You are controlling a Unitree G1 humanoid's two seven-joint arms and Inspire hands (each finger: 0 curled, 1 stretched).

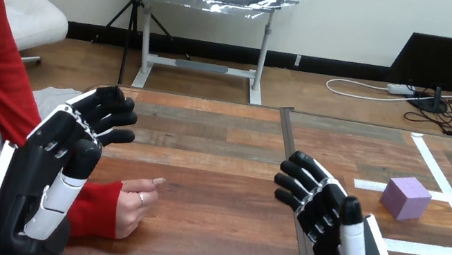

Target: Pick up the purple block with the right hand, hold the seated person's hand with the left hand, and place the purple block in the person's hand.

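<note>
- The left hand (55, 167) is hovering over the left side of the bench (219, 189). Its palm is facing inward, its fingers are reaching forward in a relaxed, slightly bent spread, and it is gripping nothing.
- The right hand (333, 220) is hanging over the bench right of centre. Its fingers are loosely extended with a slight bend, its thumb is lying along the near side, and it is carrying nothing.
- The purple block (406, 198) is sitting flat on the bench, to the right of the right hand and a little beyond it, clear of the fingertips.
- The block is lying among white tape strips (442, 178). A short strip is ending just beside its left face, a long strip is running diagonally past its right side, and another is crossing the bench nearer the robot.
- The person's hand (136, 204) is resting on the bench just right of the left hand. It is loosely curled, with one fingertip pointing toward the middle of the bench and a red sleeve (93, 206) covering the wrist.
- The left hand is overlapping that sleeve in the head view. Whether the two are touching cannot be settled from this angle. Its fingers are not closing round the person's hand.
- The two robot hands are standing well apart, with bare wood showing between them.
</note>
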